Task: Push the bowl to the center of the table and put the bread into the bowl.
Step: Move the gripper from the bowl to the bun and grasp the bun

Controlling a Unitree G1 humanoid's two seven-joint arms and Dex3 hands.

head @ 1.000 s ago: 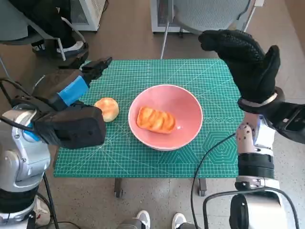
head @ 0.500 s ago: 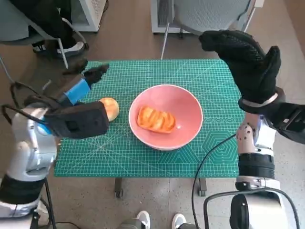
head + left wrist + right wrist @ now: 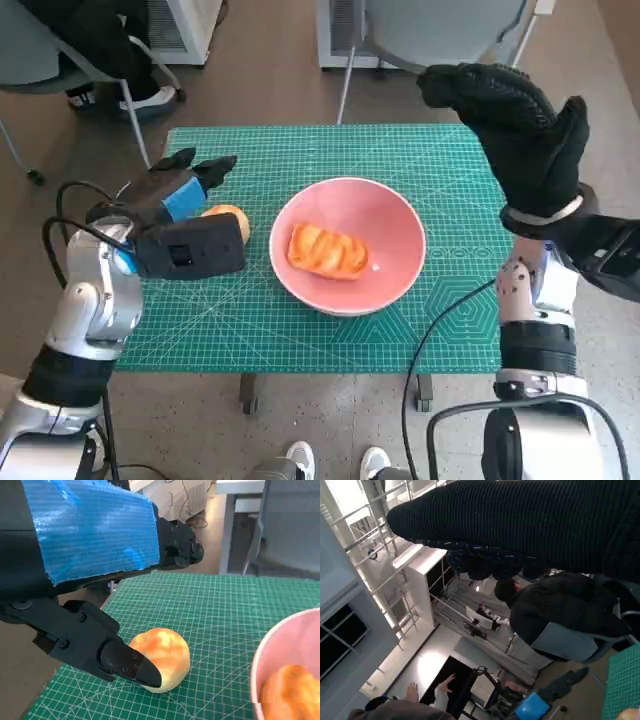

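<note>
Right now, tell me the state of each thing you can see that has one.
Pink bowl: upright near the mat's middle, holding one bread.
Long bread: lying inside the bowl.
Round bread roll: on the green cutting mat, outside the bowl.
Left hand: open over the roll, not touching it.
Right hand: open, raised, holding nothing.

Smooth, faintly glossy pink bowl (image 3: 347,245); glazed, shiny bread (image 3: 327,250) inside; paler matt-crusted bun (image 3: 162,657). Matt green gridded mat (image 3: 330,335) over the table. Left hand (image 3: 175,200): crinkled glossy blue tape, hard black plastic fingers (image 3: 122,662). Right hand (image 3: 520,125): coarse knitted cloth.
</note>
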